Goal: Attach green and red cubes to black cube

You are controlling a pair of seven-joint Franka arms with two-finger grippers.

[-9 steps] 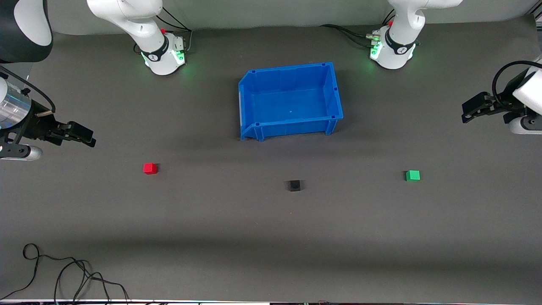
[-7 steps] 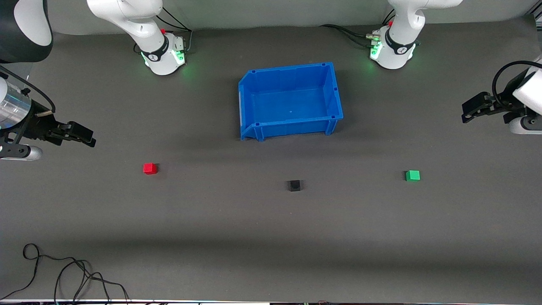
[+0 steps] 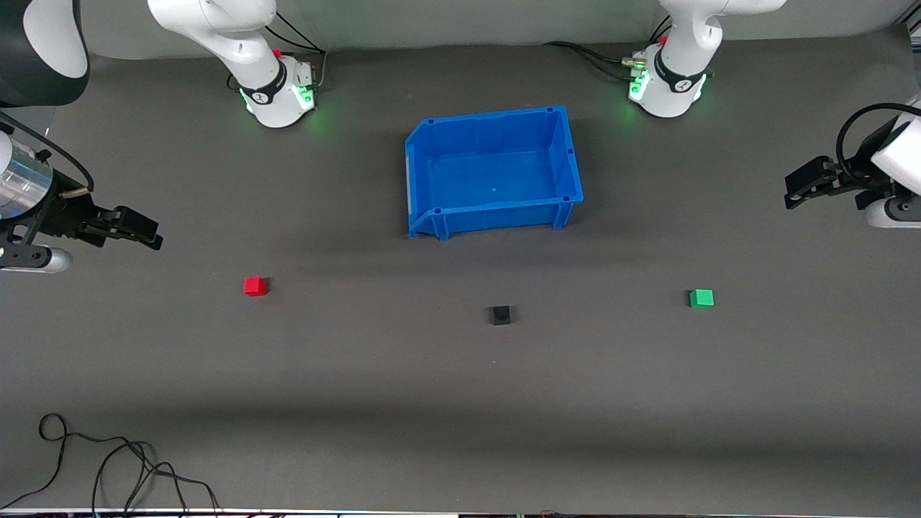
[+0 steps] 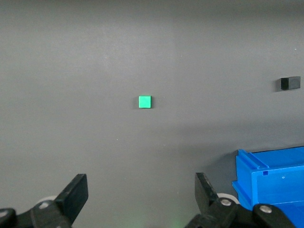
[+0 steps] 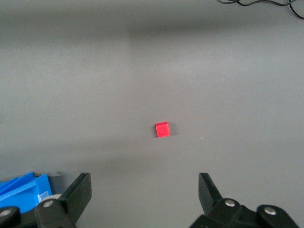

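Black cube (image 3: 500,315) sits on the grey mat (image 3: 432,403), nearest the front camera, apart from both coloured cubes. Red cube (image 3: 255,286) lies toward the right arm's end, below and ahead of the right gripper (image 3: 133,230), whose jaws are spread wide and empty. Green cube (image 3: 701,298) lies toward the left arm's end, ahead of the left gripper (image 3: 802,188), likewise wide open, holding nothing. Blue bin (image 3: 424,208) is farthest, between the grippers.

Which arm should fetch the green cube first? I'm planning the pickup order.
The left arm. Its open left hand hovers at the green cube's end of the table; the cube shows in its wrist view. The open right hand hovers near the red cube.
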